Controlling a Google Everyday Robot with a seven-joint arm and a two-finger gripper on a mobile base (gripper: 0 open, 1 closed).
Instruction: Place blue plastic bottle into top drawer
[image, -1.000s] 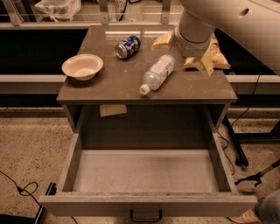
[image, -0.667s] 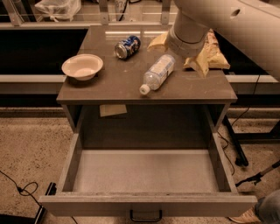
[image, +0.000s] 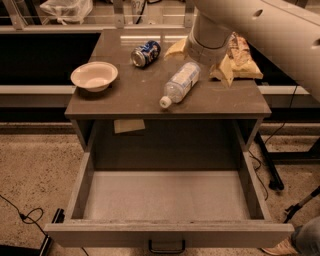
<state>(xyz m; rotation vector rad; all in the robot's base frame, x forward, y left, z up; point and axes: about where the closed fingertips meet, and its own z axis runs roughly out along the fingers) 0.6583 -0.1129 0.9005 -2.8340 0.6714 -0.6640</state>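
The blue plastic bottle (image: 180, 83) lies on its side on the cabinet top (image: 130, 95), white cap toward the front left. My gripper (image: 199, 62) hangs from the white arm at the upper right, just above the bottle's base end. It is open, with one yellowish finger (image: 175, 49) to the left of the base and the other to the right. The fingers do not touch the bottle. The top drawer (image: 167, 196) is pulled fully out below, with a bare grey bottom and a dark handle (image: 166, 246) on its front panel.
A blue soda can (image: 145, 52) lies at the back of the top. A white bowl (image: 94, 75) stands at the left. A chip bag (image: 243, 54) lies at the back right behind the arm. Cables and stand legs lie on the floor at both sides.
The arm and gripper have shifted a little to the left, over the bottle's base end. The bottle, can, bowl and drawer have not moved.
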